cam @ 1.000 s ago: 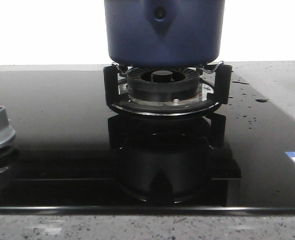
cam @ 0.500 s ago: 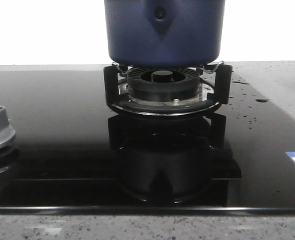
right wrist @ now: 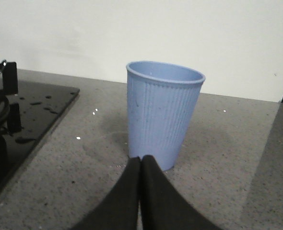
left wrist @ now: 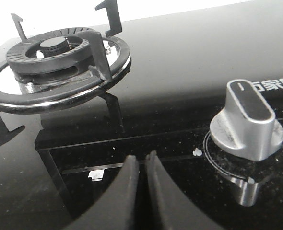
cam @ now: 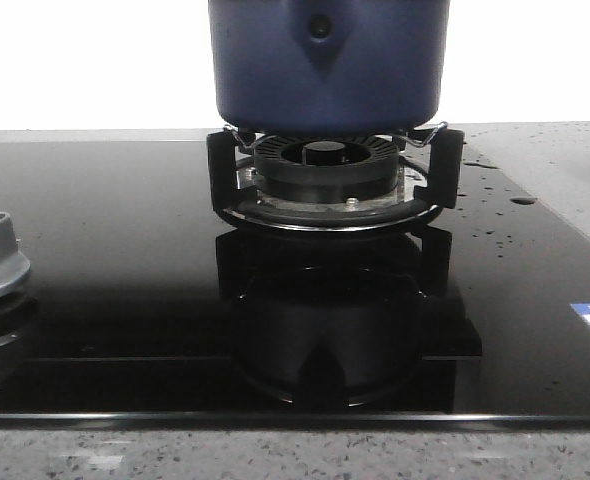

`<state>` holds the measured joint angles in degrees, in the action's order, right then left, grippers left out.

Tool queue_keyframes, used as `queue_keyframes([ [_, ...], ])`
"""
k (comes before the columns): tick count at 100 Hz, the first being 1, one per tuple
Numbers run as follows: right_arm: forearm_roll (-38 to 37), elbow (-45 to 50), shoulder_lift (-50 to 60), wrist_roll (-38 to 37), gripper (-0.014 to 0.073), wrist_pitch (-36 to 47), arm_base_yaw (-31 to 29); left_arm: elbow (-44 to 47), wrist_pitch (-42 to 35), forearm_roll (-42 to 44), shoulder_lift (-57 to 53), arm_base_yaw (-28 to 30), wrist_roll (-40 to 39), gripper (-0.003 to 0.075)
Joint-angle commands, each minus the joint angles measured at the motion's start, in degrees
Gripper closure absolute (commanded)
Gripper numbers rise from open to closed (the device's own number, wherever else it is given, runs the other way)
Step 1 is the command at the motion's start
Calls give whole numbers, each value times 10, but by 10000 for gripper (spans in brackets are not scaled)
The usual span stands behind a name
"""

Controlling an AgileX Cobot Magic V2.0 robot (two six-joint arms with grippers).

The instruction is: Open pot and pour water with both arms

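Nothing started yet, by the look of it. The pot (cam: 327,65) sits on the burner grate (cam: 333,180) at the back centre of the black glass hob (cam: 115,260), handle mount with its rivet facing the front camera. Neither arm shows in the front view, so both are well clear of the pot.

Left gripper (left wrist: 140,165): fingers pressed together, holding nothing. It hangs low over the hob between a bare second burner (left wrist: 55,62) and the silver control knob (left wrist: 247,122). No pot on that burner.

Right gripper (right wrist: 140,165): also closed tight and empty, pointed at a ribbed light-blue cup (right wrist: 163,112) standing upright on the speckled counter (right wrist: 84,158), just beside the hob's edge.

My read: step in hand is the approach to the lid. Next move calls for one arm to spread its fingers and come up over the pot top; the other needs a hold on the pot or cup for the pour.

Blind spots:
- Pot top is cut off in the front view, so lid, knob and rim are all unseen. Can't confirm a lid is even on.
- Water level unknown, in pot and in cup.
- Droplets on the glass right of the burner; how wet it is I can't tell.
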<state>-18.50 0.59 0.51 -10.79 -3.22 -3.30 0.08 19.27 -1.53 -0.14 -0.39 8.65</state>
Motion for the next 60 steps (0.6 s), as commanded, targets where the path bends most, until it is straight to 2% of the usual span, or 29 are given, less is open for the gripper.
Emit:
queue_keyframes([
  [1,38,17,12,-3,665,74,-2,26,-22,-1,-18,1,-4,741],
  [13,156,17,12,-26,665,79,-2,26,-22,-1,-18,1,-4,741],
  [27,165,17,12,-26,665,49,-2,26,-23,2,-18,1,-4,741],
  [40,194,17,12,-36,665,67,-2,26,-25,59,-18,1,-4,740],
  [48,228,17,12,-48,665,78,-2,26,-49,59,-18,1,-4,740],
  [60,229,17,12,-48,665,78,-2,26,-109,59,-18,1,-4,741],
])
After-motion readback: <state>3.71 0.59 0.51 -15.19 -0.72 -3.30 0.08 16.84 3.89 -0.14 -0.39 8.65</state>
